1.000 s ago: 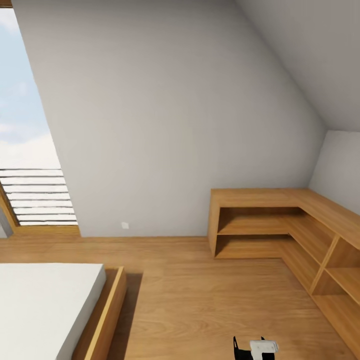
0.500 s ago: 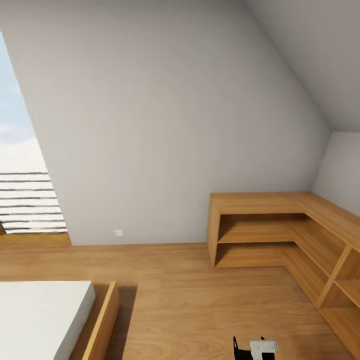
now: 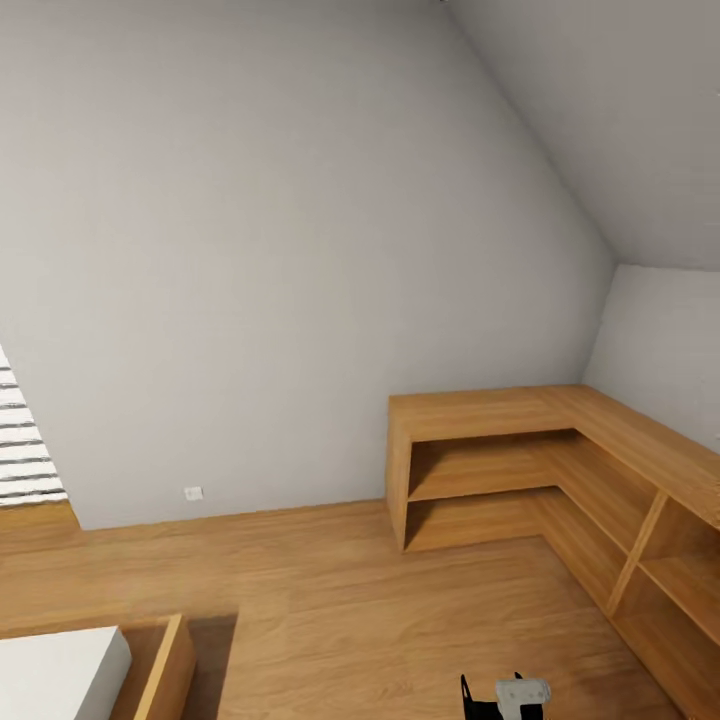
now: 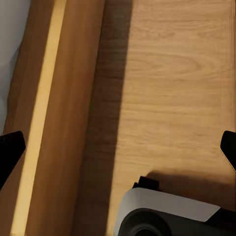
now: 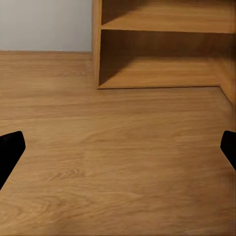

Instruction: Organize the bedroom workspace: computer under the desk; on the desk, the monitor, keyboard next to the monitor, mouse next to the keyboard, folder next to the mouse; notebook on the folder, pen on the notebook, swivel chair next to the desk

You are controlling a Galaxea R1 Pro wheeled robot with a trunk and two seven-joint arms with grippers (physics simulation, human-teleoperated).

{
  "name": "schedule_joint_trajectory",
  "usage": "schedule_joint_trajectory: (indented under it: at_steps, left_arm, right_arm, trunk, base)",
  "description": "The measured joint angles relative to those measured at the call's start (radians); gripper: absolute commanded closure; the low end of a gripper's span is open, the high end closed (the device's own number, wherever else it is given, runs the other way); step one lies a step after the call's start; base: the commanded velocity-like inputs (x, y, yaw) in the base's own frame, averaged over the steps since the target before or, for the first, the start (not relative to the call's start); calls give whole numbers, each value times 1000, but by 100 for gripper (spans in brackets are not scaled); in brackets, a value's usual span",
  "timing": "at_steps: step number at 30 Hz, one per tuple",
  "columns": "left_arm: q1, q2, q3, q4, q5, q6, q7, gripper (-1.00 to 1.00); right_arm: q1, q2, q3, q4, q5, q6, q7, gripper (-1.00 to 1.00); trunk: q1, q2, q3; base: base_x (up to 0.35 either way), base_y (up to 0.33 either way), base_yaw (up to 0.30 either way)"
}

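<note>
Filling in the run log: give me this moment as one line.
phase: in transit | view: wooden corner shelf, bed, wood floor | left hand: open | right hand: open | holding: nothing

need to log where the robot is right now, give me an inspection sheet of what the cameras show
surface: wooden floor, bare boards; no desk top seen
job's things: nothing seen
clutter: nothing seen; the L-shaped wooden shelf unit has bare shelves
grippers: left gripper open, fingertips wide apart at the frame edges, nothing between them, above the floor beside the wooden bed frame; right gripper open, holding nothing, facing the floor and the shelf unit
cables: nothing seen; a small white wall socket sits low on the wall
surroundings: grey wall under a sloped ceiling, slatted window at the left edge, white mattress at lower left
</note>
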Motion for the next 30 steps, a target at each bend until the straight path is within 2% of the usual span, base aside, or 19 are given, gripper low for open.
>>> schedule_joint_trajectory:
  at_steps: [11,19,30]
  left_arm:
    - [0,0,0,0,0,-1,0,-100]
    - [0,0,0,0,0,0,0,-100]
    - [0,0,1,0,2,1,0,-100]
  right_arm:
    - [0,0,0,2,0,0,3,-100]
    - [0,0,0,3,0,1,4,-100]
    - [0,0,0,3,0,1,4,-100]
  trunk:
    - [0,0,8]
    - [0,0,14]
    - [0,0,22]
  base:
    - [43,0,-230]
    - [284,14,-230]
    - [299,149,-230]
